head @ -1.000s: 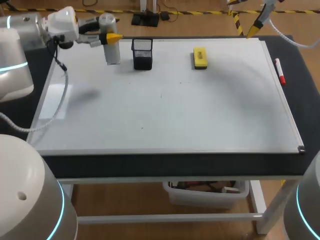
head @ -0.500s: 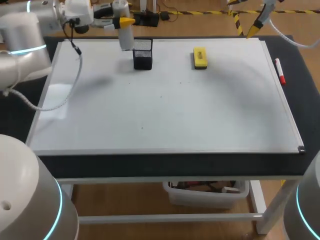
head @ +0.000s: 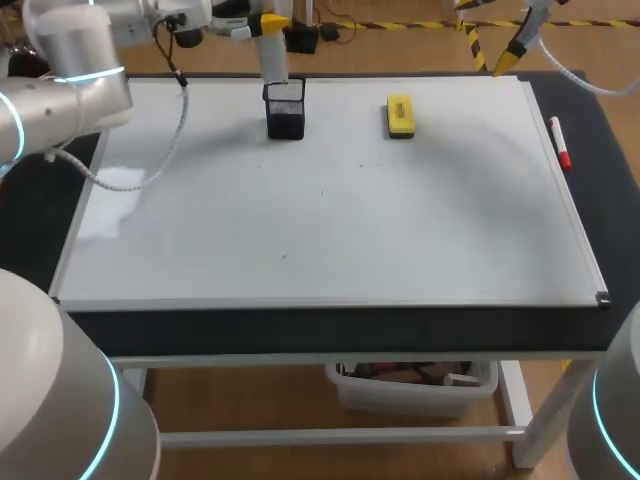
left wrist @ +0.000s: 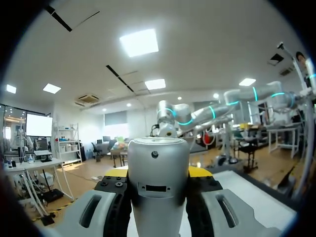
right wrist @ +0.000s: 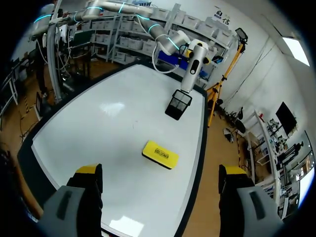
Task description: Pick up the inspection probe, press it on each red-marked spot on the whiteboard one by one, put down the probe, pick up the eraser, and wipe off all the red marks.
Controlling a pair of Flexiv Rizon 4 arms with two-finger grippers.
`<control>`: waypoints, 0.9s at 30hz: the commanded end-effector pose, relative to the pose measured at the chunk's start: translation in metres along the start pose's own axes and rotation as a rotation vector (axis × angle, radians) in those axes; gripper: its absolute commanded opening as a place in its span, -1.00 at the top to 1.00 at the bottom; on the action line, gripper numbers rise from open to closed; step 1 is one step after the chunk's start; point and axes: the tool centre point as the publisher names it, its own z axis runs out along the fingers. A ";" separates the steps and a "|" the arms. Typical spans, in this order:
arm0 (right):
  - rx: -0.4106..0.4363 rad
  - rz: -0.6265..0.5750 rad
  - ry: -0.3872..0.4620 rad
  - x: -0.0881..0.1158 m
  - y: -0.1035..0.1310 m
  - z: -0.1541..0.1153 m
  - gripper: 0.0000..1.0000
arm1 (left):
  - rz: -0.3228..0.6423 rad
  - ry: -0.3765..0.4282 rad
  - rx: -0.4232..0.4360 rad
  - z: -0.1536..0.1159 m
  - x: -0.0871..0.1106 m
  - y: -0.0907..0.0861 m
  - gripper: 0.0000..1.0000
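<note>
My left gripper is at the back of the whiteboard, shut on the grey cylindrical inspection probe. The probe hangs upright just above the black mesh holder. In the left wrist view the probe fills the gap between the yellow-tipped fingers. The yellow eraser lies on the board to the right of the holder. My right gripper hovers open over the back right corner, and its wrist view shows the eraser ahead of it. I see no clear red marks, only tiny dark specks.
A red marker lies on the black tabletop just off the board's right edge. The board's metal frame runs along the front. The mesh holder stands near the back edge.
My left arm has carried the probe to the right and toward the back, from left of the mesh holder to above it. The right arm has stayed still.
</note>
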 end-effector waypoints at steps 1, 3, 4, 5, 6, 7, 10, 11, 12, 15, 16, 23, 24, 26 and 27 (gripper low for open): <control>0.000 -0.001 0.008 -0.002 -0.001 -0.002 -1.00 | -0.010 0.252 0.016 0.006 -0.016 0.011 1.00; 0.000 -0.001 0.008 -0.002 -0.001 -0.002 -1.00 | -0.014 0.261 0.013 0.008 -0.017 0.014 1.00; 0.000 -0.001 0.008 -0.002 -0.001 -0.002 -1.00 | -0.015 0.263 0.013 0.008 -0.018 0.015 1.00; 0.000 -0.001 0.008 -0.002 -0.001 -0.002 -1.00 | -0.017 0.264 0.014 0.009 -0.018 0.016 1.00; 0.000 -0.001 0.008 -0.002 -0.001 -0.002 -1.00 | -0.019 0.266 0.015 0.009 -0.019 0.018 1.00; 0.000 -0.001 0.008 -0.002 -0.001 -0.002 -1.00 | -0.021 0.270 0.016 0.010 -0.020 0.019 1.00; 0.000 -0.001 0.008 -0.002 -0.001 -0.002 -1.00 | -0.026 0.279 0.013 0.011 -0.021 0.022 1.00; 0.000 -0.001 0.008 -0.002 -0.001 -0.002 -1.00 | -0.028 0.281 0.012 0.012 -0.021 0.023 1.00; 0.000 -0.001 0.008 -0.002 -0.001 -0.002 -1.00 | -0.030 0.283 0.012 0.012 -0.022 0.025 1.00; 0.000 -0.001 0.008 -0.002 -0.001 -0.002 -1.00 | -0.039 0.290 0.009 0.012 -0.024 0.029 1.00; 0.000 -0.001 0.008 -0.002 -0.001 -0.002 -1.00 | -0.044 0.292 0.007 0.012 -0.024 0.031 1.00; 0.000 -0.001 0.008 -0.002 -0.001 -0.002 -1.00 | -0.066 0.295 0.005 0.010 -0.022 0.047 1.00; 0.000 -0.001 0.008 -0.002 -0.001 -0.002 -1.00 | -0.070 0.294 0.006 0.010 -0.022 0.049 1.00; 0.000 -0.001 0.008 -0.002 -0.001 -0.002 -1.00 | -0.065 0.295 0.004 0.010 -0.021 0.055 1.00; 0.000 -0.001 0.008 -0.002 -0.001 -0.002 -1.00 | -0.065 0.296 0.004 0.011 -0.022 0.058 1.00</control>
